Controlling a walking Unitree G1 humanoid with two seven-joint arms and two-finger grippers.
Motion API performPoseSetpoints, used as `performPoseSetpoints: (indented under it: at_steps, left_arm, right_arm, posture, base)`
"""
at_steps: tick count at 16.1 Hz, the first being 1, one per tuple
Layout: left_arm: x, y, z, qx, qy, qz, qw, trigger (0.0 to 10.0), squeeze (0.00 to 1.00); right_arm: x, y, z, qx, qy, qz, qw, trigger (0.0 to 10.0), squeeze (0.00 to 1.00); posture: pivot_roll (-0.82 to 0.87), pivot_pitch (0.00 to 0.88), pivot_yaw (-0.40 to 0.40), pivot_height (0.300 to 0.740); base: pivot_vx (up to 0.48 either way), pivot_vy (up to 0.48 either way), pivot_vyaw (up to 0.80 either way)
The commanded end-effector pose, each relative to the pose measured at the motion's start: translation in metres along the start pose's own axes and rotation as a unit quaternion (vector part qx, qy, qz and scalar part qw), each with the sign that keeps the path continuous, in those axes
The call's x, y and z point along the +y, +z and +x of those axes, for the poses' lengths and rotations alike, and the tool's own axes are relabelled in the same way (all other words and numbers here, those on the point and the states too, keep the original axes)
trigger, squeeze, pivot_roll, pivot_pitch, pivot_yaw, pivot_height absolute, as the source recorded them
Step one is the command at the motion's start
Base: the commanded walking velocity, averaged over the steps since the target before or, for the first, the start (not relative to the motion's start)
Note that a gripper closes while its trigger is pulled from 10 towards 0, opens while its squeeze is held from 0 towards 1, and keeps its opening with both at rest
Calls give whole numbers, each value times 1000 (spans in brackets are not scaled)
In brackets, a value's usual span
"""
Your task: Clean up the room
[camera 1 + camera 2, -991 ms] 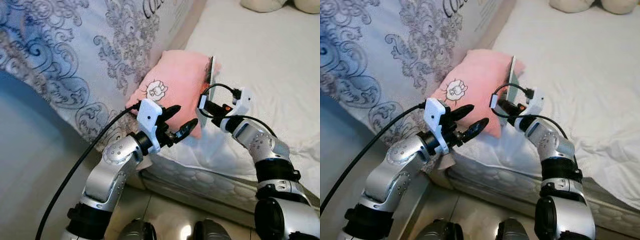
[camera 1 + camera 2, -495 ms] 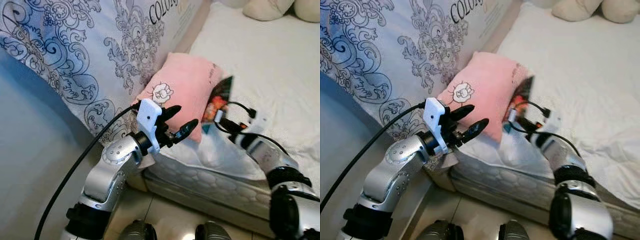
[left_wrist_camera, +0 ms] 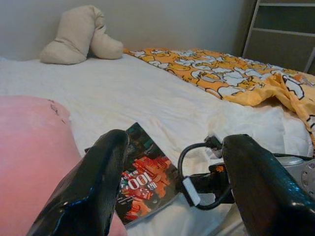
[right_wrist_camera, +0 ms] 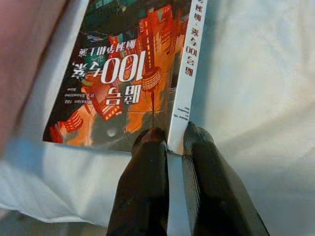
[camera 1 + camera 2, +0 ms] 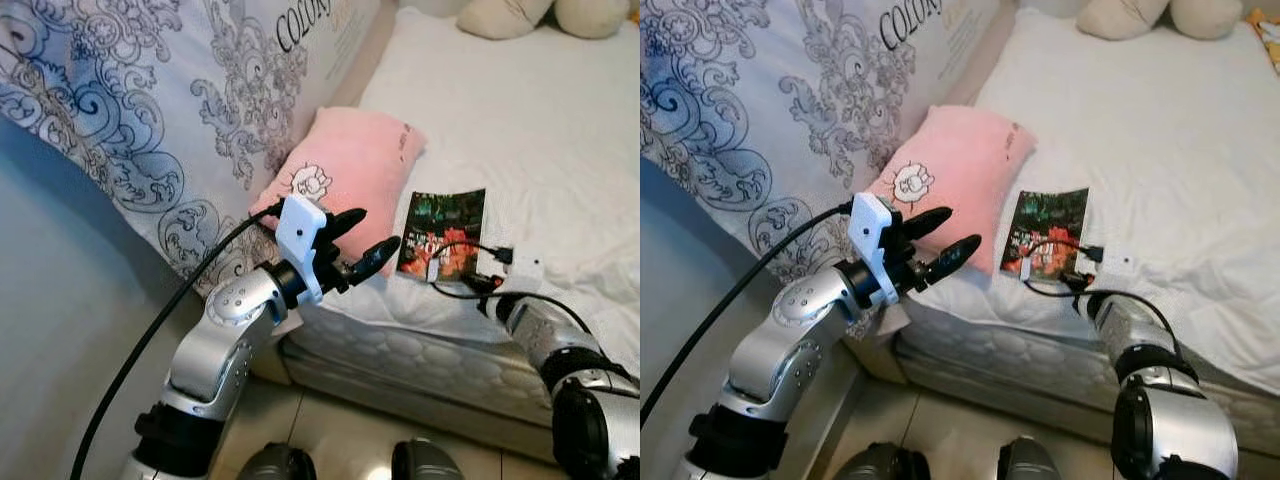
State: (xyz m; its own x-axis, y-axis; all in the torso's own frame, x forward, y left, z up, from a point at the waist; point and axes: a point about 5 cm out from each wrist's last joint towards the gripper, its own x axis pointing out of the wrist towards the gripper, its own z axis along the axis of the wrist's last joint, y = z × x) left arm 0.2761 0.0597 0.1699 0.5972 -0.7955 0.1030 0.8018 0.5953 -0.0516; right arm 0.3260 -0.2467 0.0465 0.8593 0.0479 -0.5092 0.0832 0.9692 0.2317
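My right hand is closed on the lower corner of the book, one finger on the cover and one on the spine side. A second ago I held this book upright against the pink pillow; now it lies flat on the white bed, cover up, just beside the pillow on the side away from the patterned mattress. So the book is already put down, I think, and only the grip remains to be released.

My left hand hovers in front of the pillow's near end, its two fingers spread apart and holding nothing. It has stayed almost in the same place.

Far from the pillow, at the other end of the bed, lie a beige plush toy and an orange blanket. These probably wait for tidying next.
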Motion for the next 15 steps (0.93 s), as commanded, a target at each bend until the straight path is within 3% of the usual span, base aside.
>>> performPoseSetpoints:
  at_steps: [1, 5, 8, 12, 13, 14, 15]
  left_arm:
    - [-1, 1, 3, 1, -8, 1, 1000, 10000, 0]
    - [-7, 2, 8, -3, -18, -2, 1000, 10000, 0]
    - [-7, 2, 6, -2, -18, 2, 1000, 10000, 0]
    - [-7, 2, 5, -1, -16, 5, 1000, 10000, 0]
    - [-8, 3, 5, -1, -15, 5, 1000, 10000, 0]
    - [-7, 2, 5, -1, -14, 4, 1000, 10000, 0]
    - [-7, 3, 5, -2, -14, 4, 1000, 10000, 0]
  right_arm:
    - [13, 16, 5, -27, -10, -62, 998, 0, 0]
    - [27, 22, 10, -46, -20, -82, 995, 0, 0]
    - [38, 17, 14, -52, -28, -39, 997, 0, 0]
    - [36, 7, 13, -35, -48, -43, 997, 0, 0]
    - [33, 7, 13, -33, -60, -61, 996, 2392, 0]
    - [32, 7, 13, -32, -65, -69, 995, 10000, 0]
    - [32, 9, 13, -35, -70, -81, 994, 10000, 1000]
  posture:
    - [-35, 56, 124, 715]
    - [-30, 64, 121, 715]
    - [-18, 76, 118, 715]
    - [-7, 86, 114, 715]
    - [-6, 88, 114, 715]
    - [-6, 88, 114, 715]
    - [-4, 88, 114, 715]
  base:
    - [0, 0, 0]
    - [0, 0, 0]
    - [0, 0, 0]
    - [0, 0, 0]
    - [0, 0, 0]
    - [0, 0, 0]
    - [0, 0, 0]
